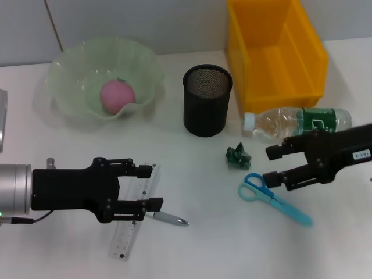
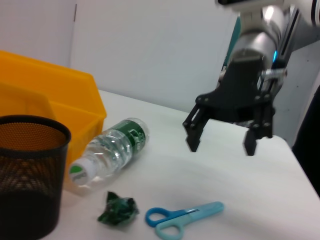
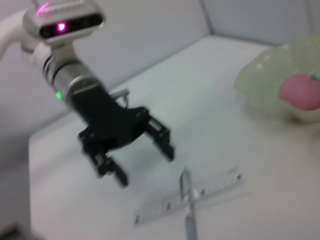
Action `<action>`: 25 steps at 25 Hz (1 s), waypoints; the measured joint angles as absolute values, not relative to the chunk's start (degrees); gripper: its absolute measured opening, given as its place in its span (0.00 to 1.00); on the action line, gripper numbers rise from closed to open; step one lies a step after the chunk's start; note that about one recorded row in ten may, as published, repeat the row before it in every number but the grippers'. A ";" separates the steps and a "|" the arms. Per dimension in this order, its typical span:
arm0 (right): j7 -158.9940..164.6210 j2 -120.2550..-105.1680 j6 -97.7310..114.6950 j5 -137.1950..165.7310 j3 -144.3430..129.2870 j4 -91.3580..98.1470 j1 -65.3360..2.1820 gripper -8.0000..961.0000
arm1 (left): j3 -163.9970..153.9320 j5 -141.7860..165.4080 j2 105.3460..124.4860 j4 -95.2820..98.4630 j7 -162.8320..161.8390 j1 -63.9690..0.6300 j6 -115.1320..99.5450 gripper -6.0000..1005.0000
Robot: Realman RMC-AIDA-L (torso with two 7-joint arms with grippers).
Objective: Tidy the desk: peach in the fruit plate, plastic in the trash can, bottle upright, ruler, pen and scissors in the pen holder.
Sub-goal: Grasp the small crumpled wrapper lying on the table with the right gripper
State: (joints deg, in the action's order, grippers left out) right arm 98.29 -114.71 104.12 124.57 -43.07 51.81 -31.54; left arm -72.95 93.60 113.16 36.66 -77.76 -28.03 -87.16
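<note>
The pink peach lies in the pale green fruit plate. A clear bottle lies on its side by the yellow bin. Crumpled green plastic sits in front of the black mesh pen holder. Blue scissors lie just below my open right gripper, which holds nothing. My left gripper hovers open over the clear ruler, with the pen lying across the ruler. The left wrist view shows the bottle, plastic and scissors.
The yellow bin stands at the back right, close to the pen holder. A grey object shows at the table's left edge. Bare white table lies between the plate and the ruler and along the front edge.
</note>
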 joint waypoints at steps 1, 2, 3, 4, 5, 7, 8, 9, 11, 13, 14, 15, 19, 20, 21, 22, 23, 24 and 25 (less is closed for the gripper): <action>100.24 -114.76 104.64 124.92 -45.03 53.91 -32.01 0.79 | -72.91 93.70 113.21 37.01 -77.40 -27.76 -86.56 0.72; 100.24 -114.76 104.64 124.92 -45.03 53.91 -32.01 0.79 | -72.91 93.70 113.21 37.01 -77.40 -27.76 -86.56 0.72; 104.06 -114.94 105.17 126.70 -48.93 59.00 -33.06 0.79 | -72.84 93.74 113.21 37.09 -77.23 -27.67 -86.24 0.72; 104.06 -114.94 105.17 126.70 -48.93 59.00 -33.06 0.79 | -72.84 93.74 113.21 37.09 -77.23 -27.67 -86.24 0.72; 107.19 -115.18 105.11 129.23 -51.99 63.12 -34.63 0.79 | -72.77 93.77 113.20 37.13 -77.13 -27.57 -85.79 0.72; 108.30 -115.24 105.01 130.33 -53.10 64.20 -35.54 0.79 | -72.70 93.77 113.20 37.17 -77.01 -27.50 -85.51 0.72; 110.01 -115.28 104.76 132.99 -54.98 64.91 -38.07 0.79 | -72.04 93.83 113.21 37.56 -76.64 -27.02 -84.89 0.72; 110.01 -115.28 104.76 132.99 -54.98 64.91 -38.07 0.79 | -72.04 93.83 113.21 37.56 -76.64 -27.02 -84.89 0.72; 110.84 -115.47 104.36 135.80 -56.17 64.84 -40.54 0.79 | -70.95 94.10 113.43 38.56 -76.41 -26.23 -84.42 0.72; 111.17 -116.65 102.76 141.41 -57.14 64.25 -43.66 0.79 | -68.91 95.30 114.22 40.77 -76.37 -24.80 -83.80 0.72; 111.17 -116.65 102.76 141.41 -57.14 64.25 -43.66 0.79 | -68.91 95.30 114.22 40.77 -76.37 -24.80 -83.80 0.72; 111.16 -117.93 100.80 145.84 -57.42 63.96 -45.46 0.79 | -68.39 95.74 114.43 41.29 -76.37 -24.51 -83.64 0.72; 111.10 -118.88 97.85 148.78 -59.89 63.35 -46.76 0.79 | -66.34 97.68 115.48 42.31 -76.37 -23.98 -83.29 0.72; 111.25 -118.93 96.68 149.06 -61.48 62.90 -47.04 0.79 | -66.04 97.92 115.58 42.32 -76.37 -23.98 -83.18 0.72; 111.67 -118.94 95.59 149.21 -63.28 62.31 -47.22 0.79 | -65.85 98.05 115.64 42.36 -76.37 -23.97 -83.03 0.72; 112.05 -118.92 94.12 149.40 -65.06 61.64 -47.43 0.79 | -65.75 98.11 115.64 42.37 -76.37 -23.97 -82.75 0.72; 112.43 -118.90 91.94 149.67 -67.26 60.71 -47.60 0.79 | -65.70 98.18 115.65 42.38 -76.37 -23.97 -82.23 0.72; 112.43 -118.90 91.94 149.67 -67.26 60.71 -47.60 0.79 | -65.70 98.18 115.65 42.38 -76.37 -23.97 -82.23 0.72; 112.49 -118.90 90.73 149.84 -68.07 60.20 -47.68 0.79 | -65.70 98.21 115.66 42.38 -76.37 -23.97 -82.03 0.72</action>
State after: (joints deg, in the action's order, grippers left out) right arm 112.49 -118.90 90.73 149.84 -68.07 60.20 -47.68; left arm -65.69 98.21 115.66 42.38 -76.37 -23.97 -82.03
